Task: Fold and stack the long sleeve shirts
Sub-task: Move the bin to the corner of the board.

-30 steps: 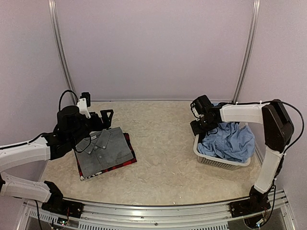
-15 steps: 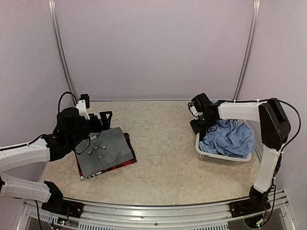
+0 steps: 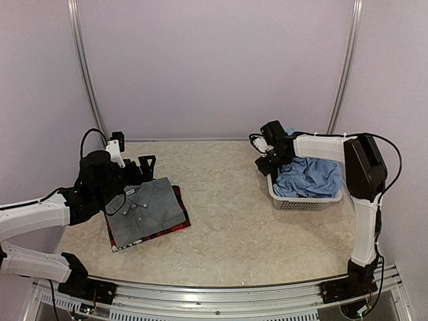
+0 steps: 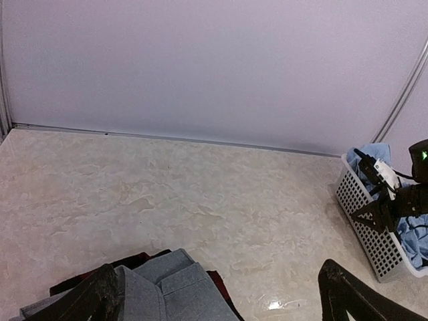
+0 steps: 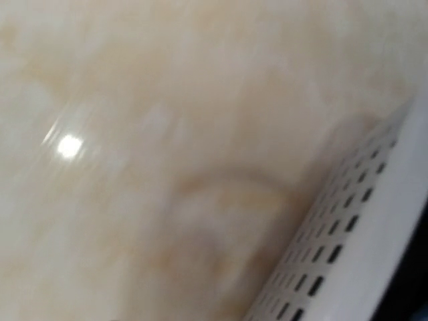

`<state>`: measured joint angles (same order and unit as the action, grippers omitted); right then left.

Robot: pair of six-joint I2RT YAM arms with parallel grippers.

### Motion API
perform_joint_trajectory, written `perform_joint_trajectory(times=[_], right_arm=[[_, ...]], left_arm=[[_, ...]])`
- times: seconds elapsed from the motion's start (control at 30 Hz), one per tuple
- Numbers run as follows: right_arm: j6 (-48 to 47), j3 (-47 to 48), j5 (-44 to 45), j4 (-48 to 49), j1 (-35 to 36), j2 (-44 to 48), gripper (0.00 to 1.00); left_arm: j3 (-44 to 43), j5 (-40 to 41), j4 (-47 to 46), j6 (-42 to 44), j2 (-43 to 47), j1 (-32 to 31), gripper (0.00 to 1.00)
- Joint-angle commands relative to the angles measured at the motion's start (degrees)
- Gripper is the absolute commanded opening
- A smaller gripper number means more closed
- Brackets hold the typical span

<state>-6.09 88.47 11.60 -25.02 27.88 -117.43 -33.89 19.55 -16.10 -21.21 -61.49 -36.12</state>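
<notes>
At the left of the counter (image 3: pixel 227 221) an upper shirt (image 3: pixel 146 212) is laid on a lower shirt (image 3: pixel 175 229), while at the right a basket (image 3: pixel 304 202) is set with a third shirt (image 3: pixel 309 175) inside.

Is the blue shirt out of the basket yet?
No, the light blue shirt lies bunched up inside the white basket in the top view.

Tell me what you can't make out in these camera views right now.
Right claw: top view, too small to tell whether it grips the basket; right wrist view is blurred, claw unseen.
Plaid shirt: top view, mostly under the grey shirt.
Left claw: left wrist view, fingers cut off by bottom edge.
</notes>
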Motion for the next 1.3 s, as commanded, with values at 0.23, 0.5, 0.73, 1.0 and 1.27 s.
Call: perform_joint_trajectory(times=[0.23, 0.5, 0.73, 1.0, 1.27], right_arm=[[-11.21, 12.62, -1.28, 4.04, -7.34, -9.87, 0.23], [-18.1, 20.83, -4.63, 3.61, -9.36, -15.88, 0.26], [-19.31, 28.03, -3.55, 3.83, -9.43, -20.14, 0.38], [-15.47, 28.3, -2.73, 4.21, -9.18, -17.18, 0.8], [-11.34, 15.87, -0.14, 9.41, -5.69, -4.81, 1.0]], left_arm=[[0.11, 3.37, 0.73, 1.38, -2.15, -0.27, 0.99], [0.28, 4.5, 1.39, 1.2, -2.67, -0.18, 0.99], [0.6, 4.97, 1.74, 0.82, -2.83, -0.1, 0.99], [-0.85, 4.16, 7.3, -1.95, -3.56, -0.01, 0.99], [1.08, 2.03, 20.07, -11.0, -0.24, -5.81, 0.99]])
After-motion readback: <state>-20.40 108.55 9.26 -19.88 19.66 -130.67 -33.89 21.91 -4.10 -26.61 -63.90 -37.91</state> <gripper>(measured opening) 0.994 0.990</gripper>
